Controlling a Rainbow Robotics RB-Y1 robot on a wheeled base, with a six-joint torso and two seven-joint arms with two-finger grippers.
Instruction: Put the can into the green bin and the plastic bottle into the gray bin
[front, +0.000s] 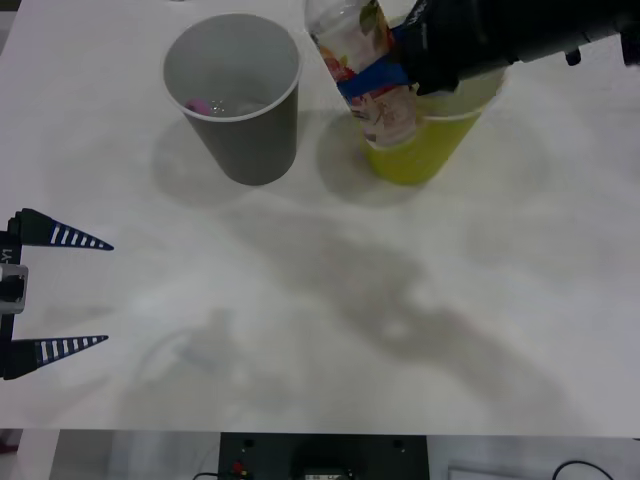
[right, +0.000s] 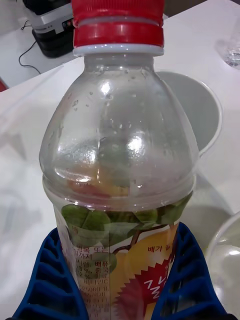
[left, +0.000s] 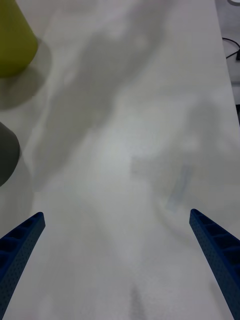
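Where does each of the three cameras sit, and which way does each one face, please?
Front view: above the arms, looking down at the white table; open left gripper at the left edge, right gripper at the top.
Right wrist view: on the right wrist, facing the clear red-capped plastic bottle clamped between its blue fingers.
Left wrist view: on the left wrist, facing bare table between spread fingers.
Shared: front and left wrist views both show the yellow-green paper cup and dark gray paper cup.

The clear, red-capped plastic bottle hangs between the gray bin and green bin.
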